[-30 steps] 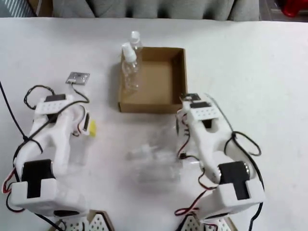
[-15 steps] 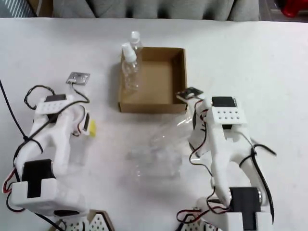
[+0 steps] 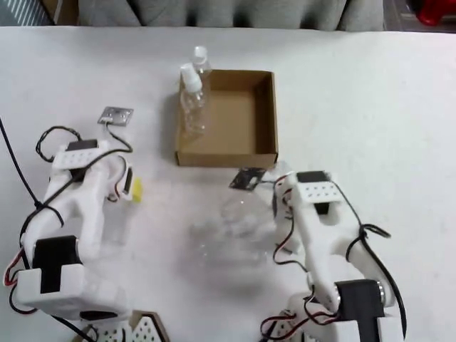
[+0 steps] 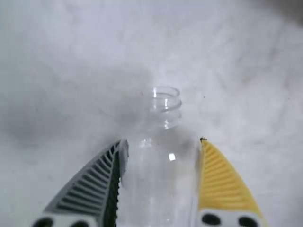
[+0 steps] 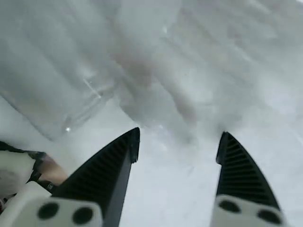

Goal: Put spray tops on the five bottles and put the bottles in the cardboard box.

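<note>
Steadiness in the left claw [image 4: 158, 184] is what this step needs. It is clenched on an uncapped bottle [image 4: 163, 142], grey and yellow fingers [image 4: 225, 184] pressed against its shoulders, with the open neck standing free ahead of the tips. That neck should be kept unobstructed.

The right claw [image 5: 177, 151] hangs released over the worktop [image 3: 370, 85], just above a heap of clear pieces [image 3: 228, 239] lying at 6 o'clock from the cardboard box [image 3: 224, 158]. Whether a spray top is among them I cannot tell. My judgement is that it should take a top by its head with the tube pointing down, bring it square over the neck, then seat it without shoving the bottle sideways. Clear plastic is probably slippery, so a centred grasp helps.

Two capped bottles [image 3: 192, 96] sit along the box's 9 to 11 o'clock side.
</note>
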Robot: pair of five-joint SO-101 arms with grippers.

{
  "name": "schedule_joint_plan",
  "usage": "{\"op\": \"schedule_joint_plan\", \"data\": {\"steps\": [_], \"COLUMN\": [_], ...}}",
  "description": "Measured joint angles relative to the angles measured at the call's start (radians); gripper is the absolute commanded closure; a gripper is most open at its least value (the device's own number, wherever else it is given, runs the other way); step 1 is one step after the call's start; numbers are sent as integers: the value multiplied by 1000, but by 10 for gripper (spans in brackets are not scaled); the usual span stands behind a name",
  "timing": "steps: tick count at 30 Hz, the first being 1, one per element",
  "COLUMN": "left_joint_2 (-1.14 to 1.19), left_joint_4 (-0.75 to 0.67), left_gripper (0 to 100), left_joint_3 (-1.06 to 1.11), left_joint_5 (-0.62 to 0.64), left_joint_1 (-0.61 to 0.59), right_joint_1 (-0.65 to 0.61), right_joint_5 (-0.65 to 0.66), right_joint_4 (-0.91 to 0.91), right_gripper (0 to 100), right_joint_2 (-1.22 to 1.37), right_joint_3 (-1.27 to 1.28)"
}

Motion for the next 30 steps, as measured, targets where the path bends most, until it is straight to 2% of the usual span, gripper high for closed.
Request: {"op": "schedule_joint_plan", "data": {"steps": [2,5,7,11,15,24,27,30], "left_joint_2": [0,0,0,0,0,0,0,0], "left_joint_4": [0,0,0,0,0,0,0,0], "left_gripper": [977,977,977,977,977,977,977,977], "left_joint_3": [0,0,0,0,0,0,0,0], "left_joint_5": [0,0,0,0,0,0,0,0], "left_joint_1": [0,0,0,0,0,0,0,0], "right_joint_1": [-26,-25,-23,-25,26,293,402,482], "right_joint_5": [0,2,2,11,100,408,516,569], "right_joint_4": [-43,-127,-173,-189,-152,189,230,236], "right_gripper": [841,996,960,981,982,982,981,980], "right_joint_2": [0,-3,-9,-11,-11,-9,-9,-9], "right_joint_3": [28,61,66,66,43,-239,-319,-342]}}
